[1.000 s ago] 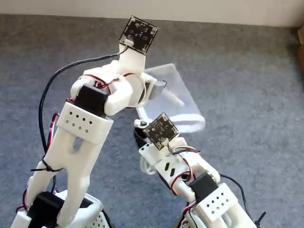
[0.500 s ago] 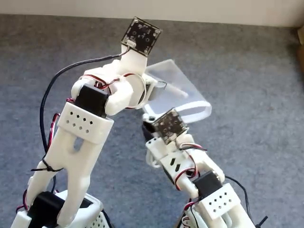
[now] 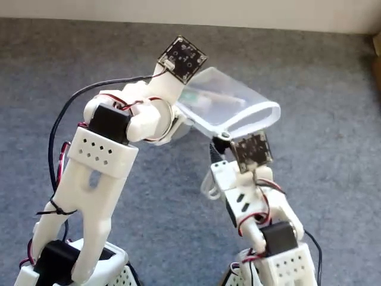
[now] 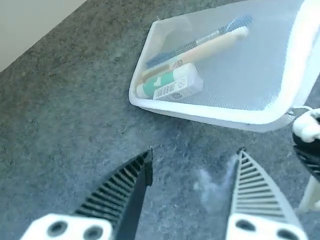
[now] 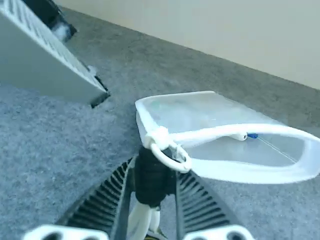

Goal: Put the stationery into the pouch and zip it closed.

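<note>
Right gripper [image 5: 152, 166] is clamped tight on the black pull tab [image 5: 152, 181] at the corner of the see-through white mesh pouch [image 5: 205, 111], and the pouch mouth gapes open! Left gripper [image 4: 195, 152] hangs spread wide, holding nothing, just beside the pouch over the grey carpeted bench [image 4: 60, 110]. Inside lie a green-and-white tube [image 4: 170, 85], a cream stick [image 4: 215, 45] and a blue pen [image 4: 239, 23].

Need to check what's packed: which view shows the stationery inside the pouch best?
Left wrist view: the stationery lies plain through the mesh pouch. High view gives a faint glimpse of it; right wrist view, a blue tip.
</note>
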`<move>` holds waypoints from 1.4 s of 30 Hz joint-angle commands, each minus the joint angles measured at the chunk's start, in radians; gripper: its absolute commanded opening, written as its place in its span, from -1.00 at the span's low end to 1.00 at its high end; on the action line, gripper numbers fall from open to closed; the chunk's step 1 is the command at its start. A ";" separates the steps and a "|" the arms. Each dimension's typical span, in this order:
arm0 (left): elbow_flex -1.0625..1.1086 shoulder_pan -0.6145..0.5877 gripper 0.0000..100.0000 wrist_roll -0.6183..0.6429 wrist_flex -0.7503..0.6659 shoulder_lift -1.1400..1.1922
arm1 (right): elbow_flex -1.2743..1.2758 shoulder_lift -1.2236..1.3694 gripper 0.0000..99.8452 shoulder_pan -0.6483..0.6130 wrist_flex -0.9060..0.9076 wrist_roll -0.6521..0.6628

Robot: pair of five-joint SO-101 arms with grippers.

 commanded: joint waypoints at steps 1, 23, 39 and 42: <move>0.005 0.028 -0.50 -0.064 -0.003 -0.015 | -0.084 -0.128 -0.99 0.016 0.030 -0.008; 0.162 0.156 -0.50 -0.087 -0.158 -0.015 | -0.090 -0.202 -0.99 0.062 0.041 -0.008; 0.433 0.182 -0.49 -0.092 -0.620 -0.007 | -0.090 -0.202 -0.99 0.059 0.041 -0.008; 0.490 0.182 -0.50 -0.086 -0.726 -0.007 | -0.090 -0.202 -0.99 0.059 0.041 -0.008</move>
